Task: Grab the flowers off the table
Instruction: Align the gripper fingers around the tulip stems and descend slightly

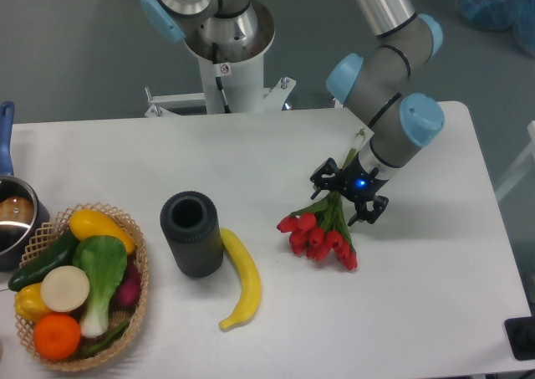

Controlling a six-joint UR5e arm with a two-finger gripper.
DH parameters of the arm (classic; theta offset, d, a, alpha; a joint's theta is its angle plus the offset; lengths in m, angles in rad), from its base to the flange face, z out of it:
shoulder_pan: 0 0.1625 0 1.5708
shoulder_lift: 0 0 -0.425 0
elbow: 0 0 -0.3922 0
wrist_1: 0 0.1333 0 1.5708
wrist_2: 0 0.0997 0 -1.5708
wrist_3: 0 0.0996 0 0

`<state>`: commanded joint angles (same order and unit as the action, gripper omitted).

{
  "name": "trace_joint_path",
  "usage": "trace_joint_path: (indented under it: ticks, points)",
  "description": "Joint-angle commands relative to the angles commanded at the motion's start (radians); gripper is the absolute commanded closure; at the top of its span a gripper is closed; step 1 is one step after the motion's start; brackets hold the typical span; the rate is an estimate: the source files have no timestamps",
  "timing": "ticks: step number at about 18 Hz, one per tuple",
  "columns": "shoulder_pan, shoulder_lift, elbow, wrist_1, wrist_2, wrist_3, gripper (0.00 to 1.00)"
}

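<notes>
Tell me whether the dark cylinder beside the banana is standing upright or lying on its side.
Upright. The dark cylinder stands on the table with its round open mouth facing up, beside the banana.

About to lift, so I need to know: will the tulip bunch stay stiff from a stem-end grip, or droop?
The flowers will probably droop somewhat: the gripper sits over the thin green stems, with the red buds fanned out well beyond it. They look light. The buds seem loosely spread, so they may sway.
</notes>
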<state>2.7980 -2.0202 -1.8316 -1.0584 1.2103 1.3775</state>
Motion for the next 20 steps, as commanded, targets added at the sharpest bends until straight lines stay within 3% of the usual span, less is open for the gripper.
trace_joint_path:
  ticks: [12,20]
  points:
    - [-0.002,-0.005,0.005,0.000,-0.002,0.000,0.01]
    - [-0.002,-0.011,0.008,0.000,-0.003,0.002,0.19]
